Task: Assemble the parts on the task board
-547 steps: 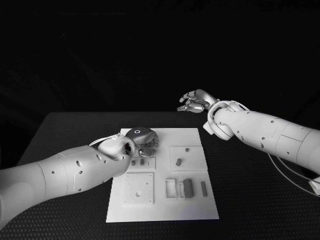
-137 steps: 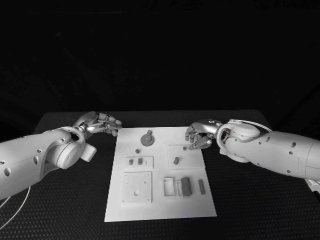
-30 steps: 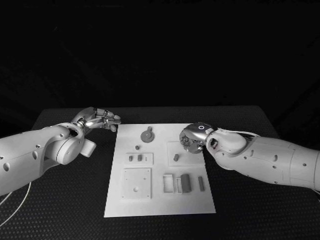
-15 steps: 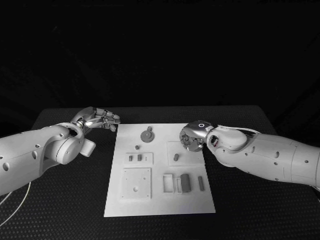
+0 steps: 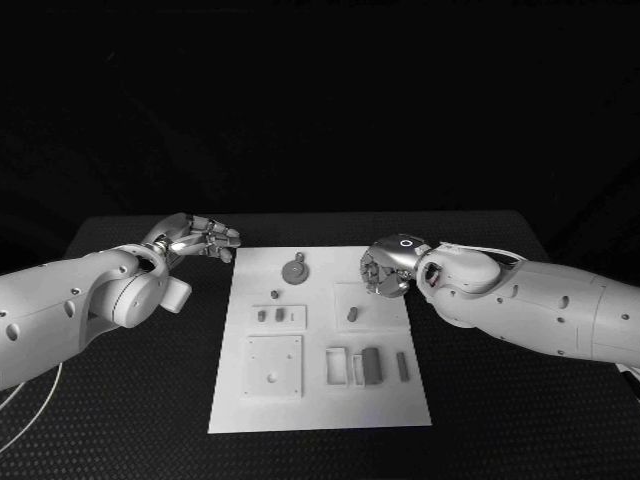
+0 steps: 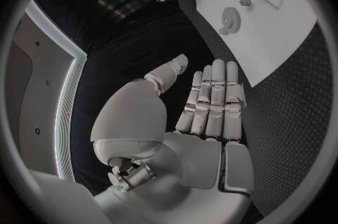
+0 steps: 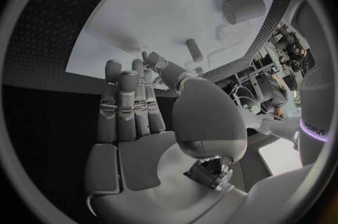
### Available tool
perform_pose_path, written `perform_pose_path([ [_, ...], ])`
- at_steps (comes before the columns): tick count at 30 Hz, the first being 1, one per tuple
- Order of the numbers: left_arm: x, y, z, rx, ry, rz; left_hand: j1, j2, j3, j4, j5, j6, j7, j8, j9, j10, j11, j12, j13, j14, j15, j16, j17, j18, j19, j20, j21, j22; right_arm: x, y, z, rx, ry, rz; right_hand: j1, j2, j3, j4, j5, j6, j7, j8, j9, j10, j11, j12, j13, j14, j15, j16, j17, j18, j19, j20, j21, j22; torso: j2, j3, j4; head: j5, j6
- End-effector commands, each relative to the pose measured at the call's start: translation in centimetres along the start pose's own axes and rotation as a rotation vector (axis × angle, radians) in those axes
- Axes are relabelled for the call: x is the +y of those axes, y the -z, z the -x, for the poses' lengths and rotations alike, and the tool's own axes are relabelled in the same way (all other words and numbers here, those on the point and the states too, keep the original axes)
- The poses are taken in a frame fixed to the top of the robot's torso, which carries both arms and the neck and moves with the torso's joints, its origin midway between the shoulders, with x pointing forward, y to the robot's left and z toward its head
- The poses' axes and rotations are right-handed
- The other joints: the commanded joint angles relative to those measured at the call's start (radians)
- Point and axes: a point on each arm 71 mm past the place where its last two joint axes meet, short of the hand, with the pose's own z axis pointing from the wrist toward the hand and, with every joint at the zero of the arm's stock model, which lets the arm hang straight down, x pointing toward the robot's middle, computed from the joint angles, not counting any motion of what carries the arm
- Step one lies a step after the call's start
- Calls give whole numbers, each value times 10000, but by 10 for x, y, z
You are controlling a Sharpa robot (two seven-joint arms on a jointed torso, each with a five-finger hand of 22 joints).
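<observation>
No lettering, number or brand mark reads clearly on the task board, on its parts, or on either hand. Faint purple letters sit on the robot's body near the right hand, too warped to read.

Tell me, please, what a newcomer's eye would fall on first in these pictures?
The white task board in the middle of the black table, with small parts on it. The right hand hovers over its right edge, most likely holding a small part; the left hand waits off its left side, holding nothing.
</observation>
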Motion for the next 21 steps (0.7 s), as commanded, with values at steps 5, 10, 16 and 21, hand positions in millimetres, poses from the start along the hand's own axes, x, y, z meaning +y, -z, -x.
perform_pose_path([
  [5, -2, 0, 0, -4, 92, -96, -90, 10, -32, 35, 67, -70, 3, -12, -8, -89, -13, -57, -16, 58, -10, -69, 18, 202, 59, 25, -47, -18, -1, 3, 15, -166, -42, 116, 61, 5, 6, -6, 21, 29, 4, 5, 19, 25, 38, -13, 28, -3, -49, 66, 10, 77, 47, 7, 59, 183, -4, -13, -12, -7, 18],
  [10, -2, 0, 0, -16, 105, -95, -89, 10, -32, 37, 68, -72, 3, -10, -8, -89, -13, -58, -17, 60, -11, -74, 23, 202, 61, 23, -51, -19, 2, 4, 20, -352, -129, 216, 60, 3, 7, -6, 21, 28, 4, 6, 22, 25, 38, -16, 36, -5, -49, 69, 10, 77, 47, 6, 60, 184, -4, -19, 3, 15, 44],
  [16, -1, -1, 2, -135, 150, -79, -87, 10, -32, 38, 69, -72, 2, -8, -7, -87, -14, -59, -17, 62, -11, -78, 28, 202, 63, 22, -55, -20, 26, 3, 25, -435, -539, 793, 56, 9, 11, -4, 21, 24, 5, 5, 26, 24, 39, -20, 44, -9, -49, 71, 9, 77, 47, 6, 59, 185, -3, -5, 4, 152, 77],
  [21, -1, 0, 5, -254, 219, -57, -82, 11, -31, 37, 71, -69, 1, -4, -6, -82, -15, -57, -17, 64, -13, -82, 33, 202, 65, 20, -58, -21, 52, 0, 28, -508, -698, 1389, 53, 16, 15, -4, 21, 18, 7, 3, 29, 18, 40, -27, 53, -16, -47, 72, 6, 78, 45, 6, 57, 185, -14, -9, 1, 327, 99],
])
